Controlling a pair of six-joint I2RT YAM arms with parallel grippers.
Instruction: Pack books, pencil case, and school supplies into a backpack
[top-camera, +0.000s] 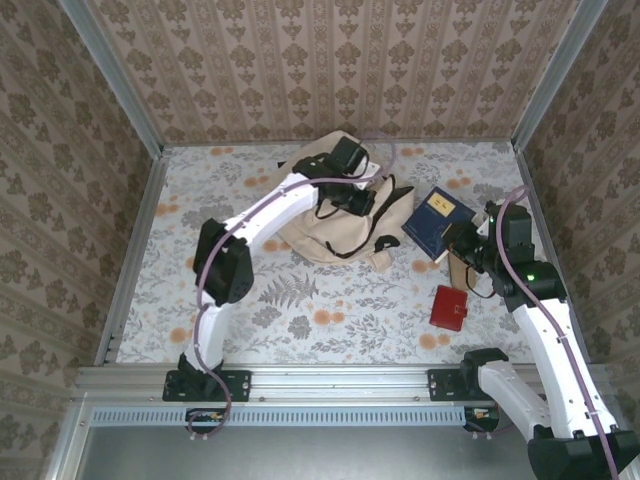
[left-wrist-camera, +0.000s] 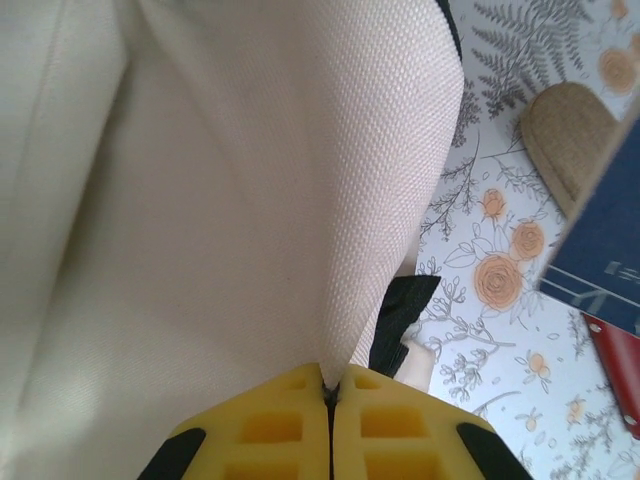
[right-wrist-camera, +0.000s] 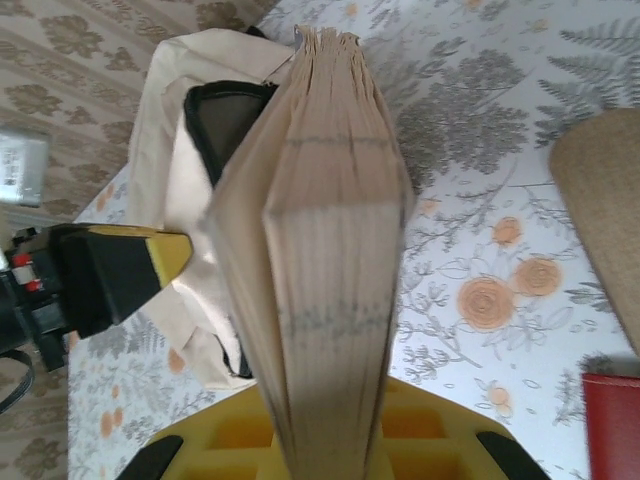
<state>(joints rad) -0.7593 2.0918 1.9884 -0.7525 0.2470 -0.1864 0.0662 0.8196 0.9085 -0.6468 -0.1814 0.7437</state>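
The cream-beige backpack (top-camera: 320, 235) lies slumped in a soft, rounded heap at the middle of the far half of the flower-printed table (top-camera: 300, 310). Its long axis runs from upper left to lower right. The cloth is a coarse, even weave, edged with dark zipper tape and black straps. The left gripper (left-wrist-camera: 328, 385) has its yellow ribbed pads pressed together on a raised fold of that cloth, with no gap between them.

Just right of the bag is the dark blue book (top-camera: 438, 218), which has a yellowish patch on its cover. It is tilted, with one corner pointing towards the backpack. From the right wrist it is seen edge-on, a block of buff page edges running away towards the bag's dark-rimmed mouth. The right gripper (top-camera: 462, 243) is clamped on the book's near end.

Nearer the arms, a small red pouch (top-camera: 449, 307) lies flat, square and smooth. A tan woven piece (left-wrist-camera: 568, 135) with a rounded end lies beside the book.
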